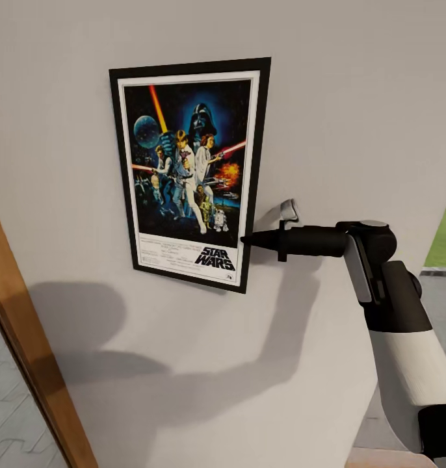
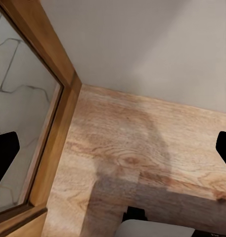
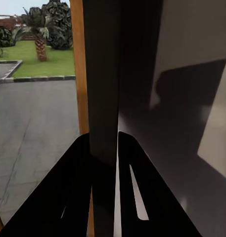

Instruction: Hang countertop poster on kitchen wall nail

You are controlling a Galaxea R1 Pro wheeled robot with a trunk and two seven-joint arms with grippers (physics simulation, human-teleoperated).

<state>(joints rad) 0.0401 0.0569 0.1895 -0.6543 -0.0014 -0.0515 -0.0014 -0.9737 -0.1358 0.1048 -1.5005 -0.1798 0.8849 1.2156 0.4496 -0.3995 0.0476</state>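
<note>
My white-and-black right arm comes in from the lower right of the head view, and its black right hand (image 1: 252, 240) is clenched on the thin black frame at the lower right edge of the poster; in the right wrist view the two dark fingers (image 3: 73, 187) sit on either side of that edge, seen end-on as a dark vertical band. My left hand (image 2: 113, 148) hangs released, its black fingertips wide apart at the sides of the left wrist view above the light wooden plank floor (image 2: 142, 148), beside a wooden door frame (image 2: 53, 148). Further off, the upright rectangular Star Wars poster (image 1: 187, 162), with its white inner border and blue-black artwork of figures and lightsabers, lies up against the plain pale grey wall (image 1: 353, 97) in the upper middle of the head view. Its long axis runs top to bottom, title at the bottom, though it tilts slightly, the lower end drifting right. I judge the carrying done and the hanging nearly so: I can see a small metal nail just right of the poster, but whether it has caught I cannot tell. Letting go is what is left.
</note>
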